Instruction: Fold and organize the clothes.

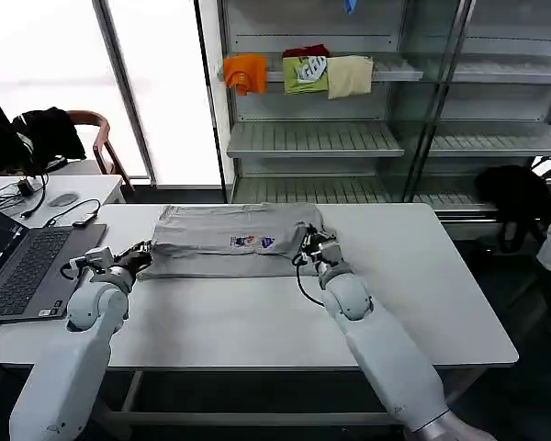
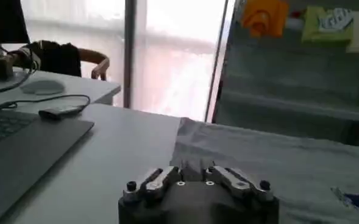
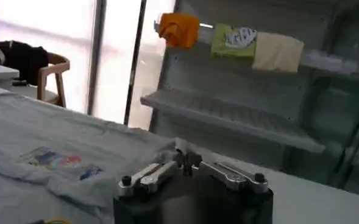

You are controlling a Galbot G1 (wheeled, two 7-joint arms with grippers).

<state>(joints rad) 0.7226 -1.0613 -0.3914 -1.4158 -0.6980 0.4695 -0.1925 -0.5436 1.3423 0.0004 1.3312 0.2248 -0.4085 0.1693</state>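
At the shirt's two side edges: left gripper (image 1: 143, 250) pinched shut on the light grey shirt (image 1: 230, 241) at its left edge, fingers (image 2: 185, 172) nipping a ridge of cloth; right gripper (image 1: 309, 243) likewise clamped on the right edge, fabric bunched at its fingertips (image 3: 180, 159); shirt lies partly folded, flat mid white table (image 1: 441, 294), chest print (image 1: 253, 243) facing up; laptop (image 1: 23, 266) just left of the left arm; shelf rack (image 1: 349, 138) behind holds orange, green, cream folded garments.
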